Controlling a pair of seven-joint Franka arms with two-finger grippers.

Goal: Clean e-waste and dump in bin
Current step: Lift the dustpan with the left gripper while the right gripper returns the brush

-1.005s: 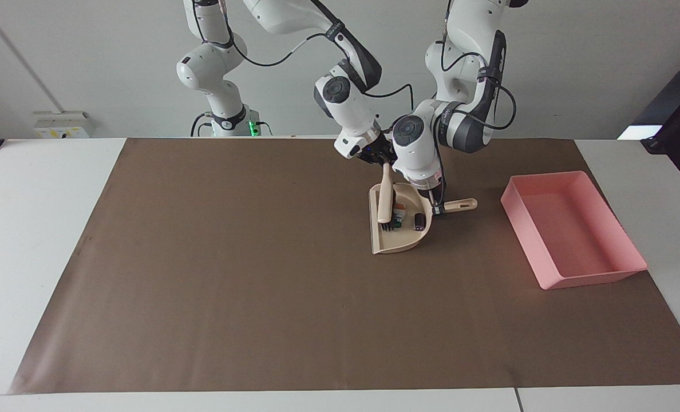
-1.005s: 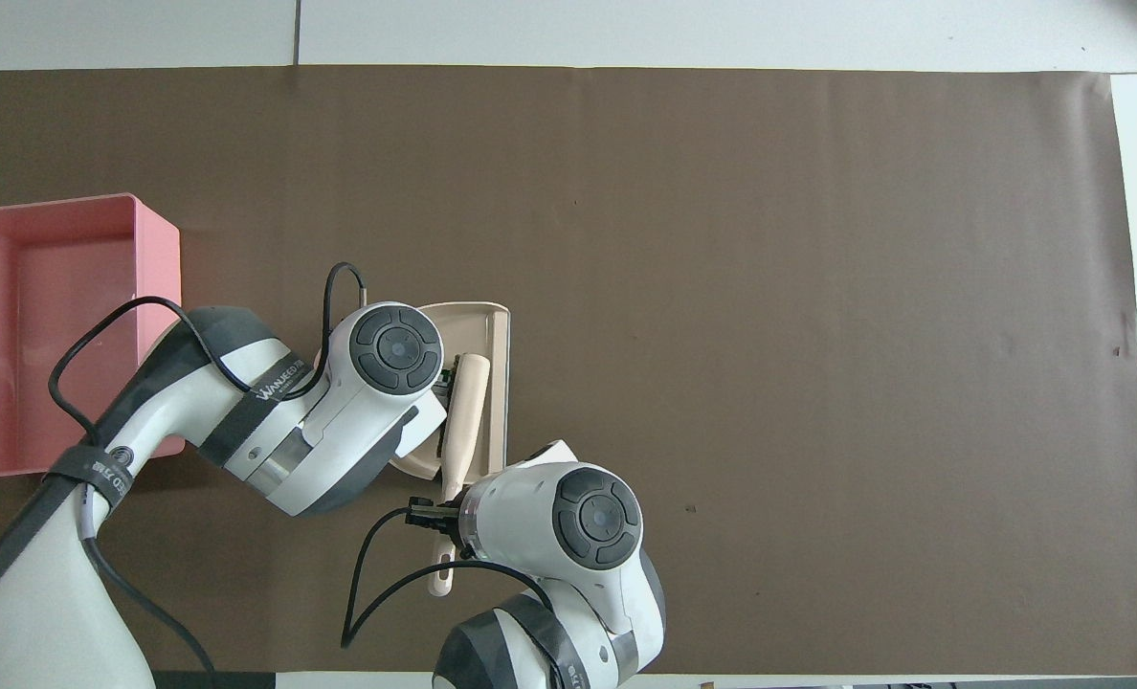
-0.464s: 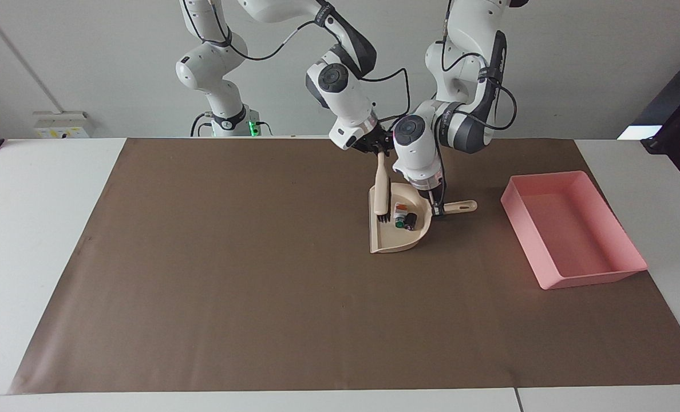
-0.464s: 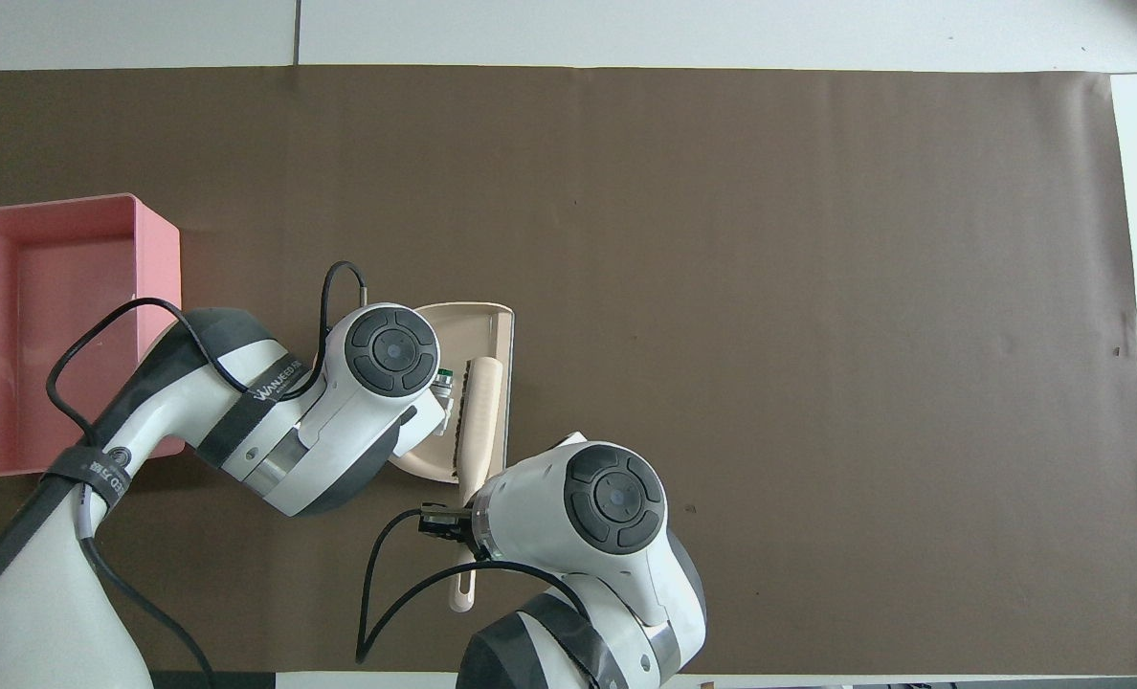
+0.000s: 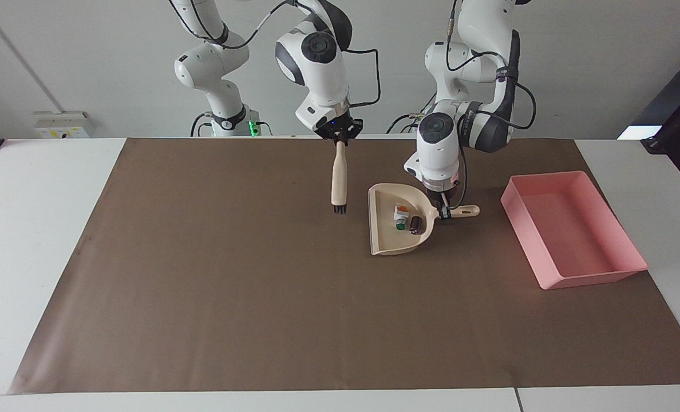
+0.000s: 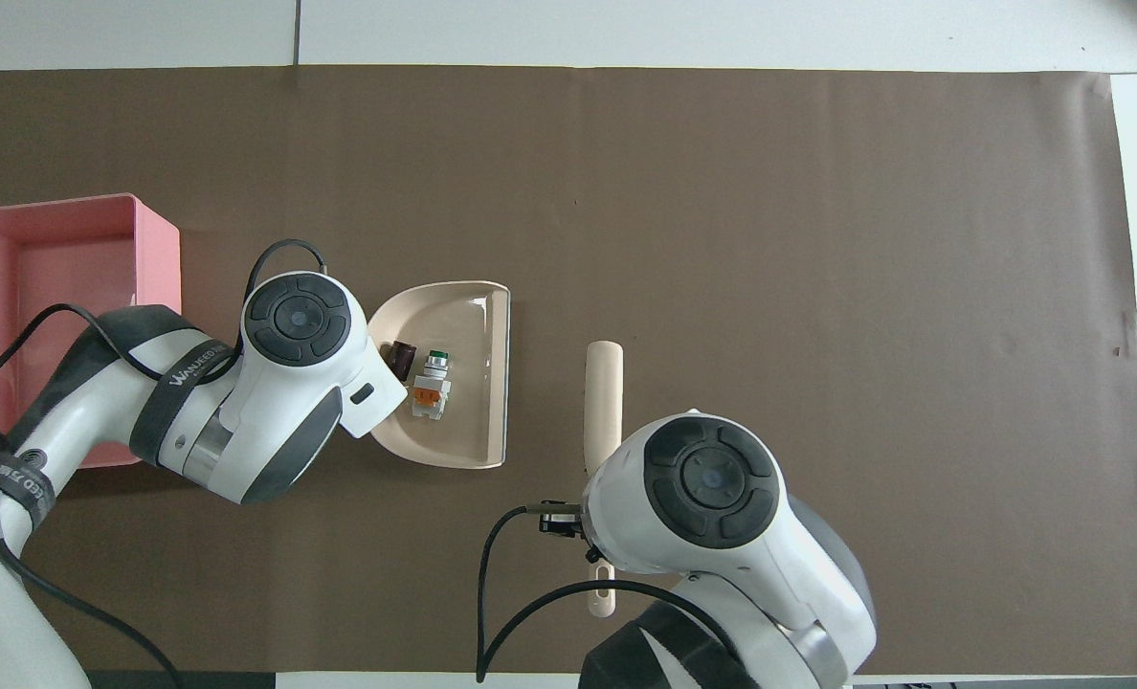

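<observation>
Clenched on the handle of the beige dustpan (image 5: 400,229), the left claw (image 5: 444,213) sits low at the pan's end toward the bin. Both pieces of e-waste lie in the pan, touching or nearly so: a white piece (image 5: 400,215) with a green end and an orange mark, and a dark brown-black cylinder (image 5: 415,223) beside it, closer to the handle. The pan rests on the brown mat (image 5: 231,297) covering the counter (image 5: 36,229). The bin (image 5: 572,229), a shallow pink tray with low walls, stands well apart toward the left arm's end of the counter. The right claw (image 5: 340,137) grasps the handle of a beige brush (image 5: 339,180), which is held roughly level with dark bristles down, over bare mat beside the pan's open edge.
</observation>
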